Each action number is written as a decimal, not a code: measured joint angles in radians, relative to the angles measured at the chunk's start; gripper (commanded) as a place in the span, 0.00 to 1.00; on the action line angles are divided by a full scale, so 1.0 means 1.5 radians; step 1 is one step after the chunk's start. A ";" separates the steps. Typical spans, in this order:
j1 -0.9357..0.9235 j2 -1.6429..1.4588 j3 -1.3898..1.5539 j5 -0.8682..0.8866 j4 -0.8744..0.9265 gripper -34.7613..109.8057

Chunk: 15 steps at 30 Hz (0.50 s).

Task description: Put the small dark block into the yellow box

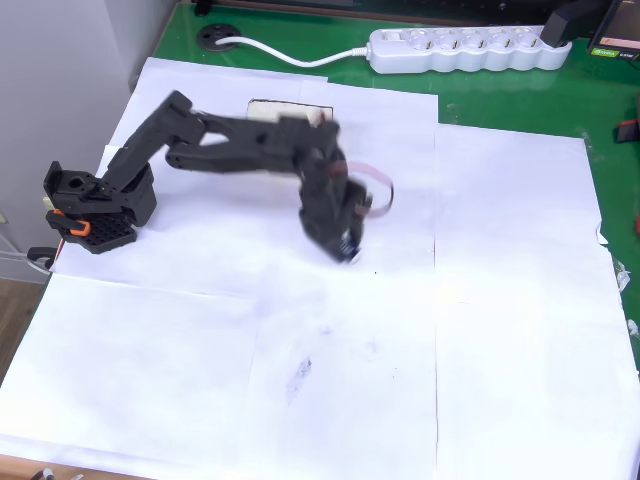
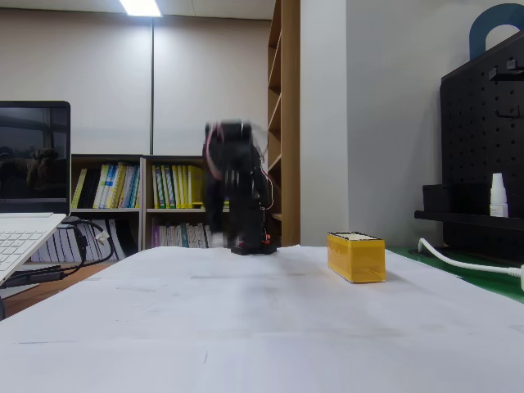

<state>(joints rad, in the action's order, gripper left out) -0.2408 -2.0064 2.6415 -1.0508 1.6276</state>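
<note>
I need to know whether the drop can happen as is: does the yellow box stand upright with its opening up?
Upright: in the fixed view the yellow box sits flat on the paper, pale rim on top.

yellow box (image 2: 356,256) upright on white paper (cream top)

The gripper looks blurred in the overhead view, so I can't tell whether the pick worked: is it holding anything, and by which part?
It cannot be told. The gripper is smeared by motion in both views, its jaws unreadable, with no block distinguishable.
</note>
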 measured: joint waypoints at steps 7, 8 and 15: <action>0.067 0.168 -0.015 0.013 0.007 0.24; 0.084 0.198 -0.036 0.018 0.007 0.24; 0.227 0.396 -0.238 0.024 0.017 0.24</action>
<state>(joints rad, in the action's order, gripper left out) 0.0997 -1.4128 2.2841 -1.0155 1.6536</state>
